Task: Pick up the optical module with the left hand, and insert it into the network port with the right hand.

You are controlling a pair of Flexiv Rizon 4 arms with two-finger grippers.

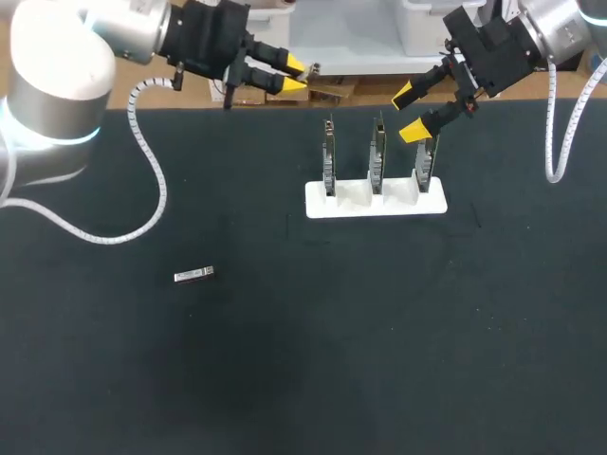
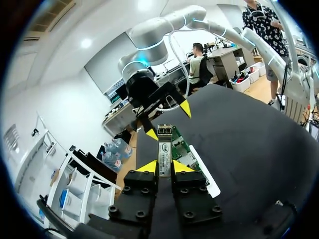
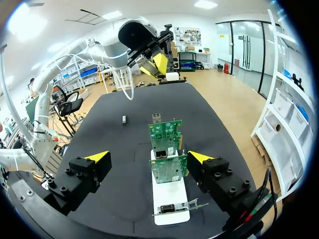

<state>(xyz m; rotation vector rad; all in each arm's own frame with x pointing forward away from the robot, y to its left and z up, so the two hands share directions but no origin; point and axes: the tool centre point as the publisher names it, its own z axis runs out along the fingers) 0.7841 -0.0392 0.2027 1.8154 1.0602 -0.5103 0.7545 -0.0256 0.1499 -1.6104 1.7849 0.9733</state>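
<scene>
1. the module (image 2: pixel 165 147) is a slim silver metal bar with a white printed label on its face and a darker open end. it stands upright between the yellow tips of the left gripper (image 2: pixel 165 167), which is clamped on its two sides.
2. in the head view that gripper hangs in the air at 12 o'clock, over the far edge of the black tabletop (image 1: pixel 379 360).
3. a second module (image 1: pixel 194 275), also silver, lies flat at 9 o'clock, well apart from both arms.
4. the held module's lower end is buried between the fingers. from the head view it is hard to make out past the tips.
5. the right gripper (image 1: pixel 410 112) is at 1 o'clock, fingers spread wide and holding nothing.
6. a white holder (image 1: pixel 398 201) at 1 o'clock carries three green boards (image 3: pixel 169 169), upright in a row. they are edge-on in the head view. the right wrist view shows a metal port (image 3: pixel 160 154) on one board's face.
</scene>
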